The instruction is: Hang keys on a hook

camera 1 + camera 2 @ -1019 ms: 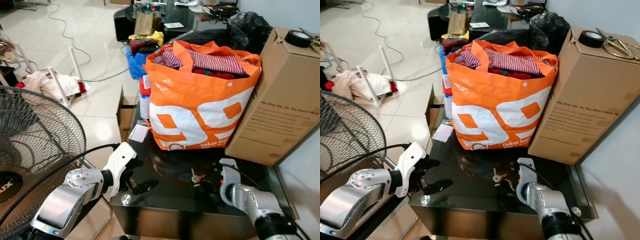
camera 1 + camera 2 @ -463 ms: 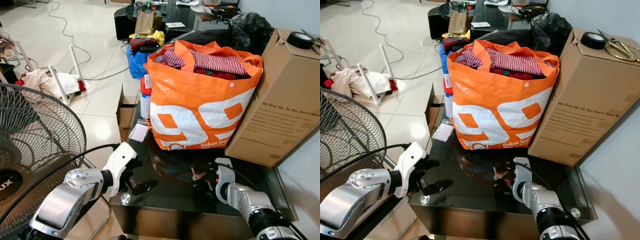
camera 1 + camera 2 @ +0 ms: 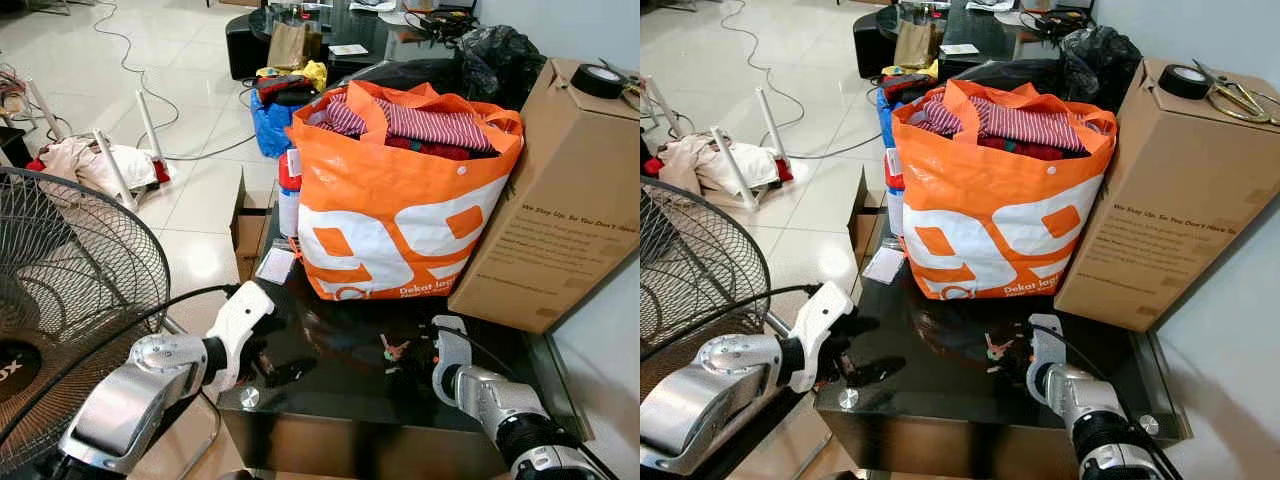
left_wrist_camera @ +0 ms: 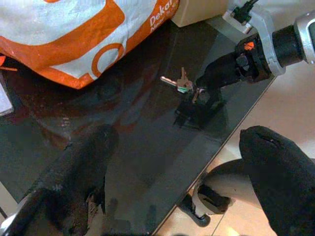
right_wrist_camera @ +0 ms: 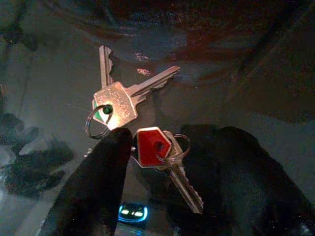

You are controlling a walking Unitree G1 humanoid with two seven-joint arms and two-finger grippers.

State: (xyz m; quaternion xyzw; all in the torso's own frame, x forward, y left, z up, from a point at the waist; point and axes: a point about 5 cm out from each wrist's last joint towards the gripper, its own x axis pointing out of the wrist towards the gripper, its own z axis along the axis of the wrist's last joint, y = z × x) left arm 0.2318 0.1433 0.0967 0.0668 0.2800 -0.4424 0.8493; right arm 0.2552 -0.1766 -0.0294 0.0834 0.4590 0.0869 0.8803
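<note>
A bunch of keys point(image 3: 392, 349) lies on the dark glass table point(image 3: 340, 395), just in front of the orange bag. In the right wrist view two silver keys point(image 5: 118, 96) fan out on a ring, and a red-capped key point(image 5: 153, 146) lies nearer. My right gripper point(image 5: 170, 143) is low on the glass and open, one finger on each side of the red-capped key. The left wrist view has the right gripper's black fingers point(image 4: 221, 73) reaching the bunch point(image 4: 179, 82). My left gripper point(image 3: 268, 362) hovers open at the table's left front corner, well apart from the keys.
An orange bag point(image 3: 400, 220) stuffed with clothes stands at the back of the table, with a tall cardboard box point(image 3: 560, 190) to its right. A standing fan point(image 3: 60, 300) crowds my left arm. The table's front edge point(image 3: 350, 425) is close. Cables and clutter cover the floor point(image 3: 190, 90).
My right gripper has shifted only slightly beside the keys, and its fingers flank them. The left arm has barely moved.
</note>
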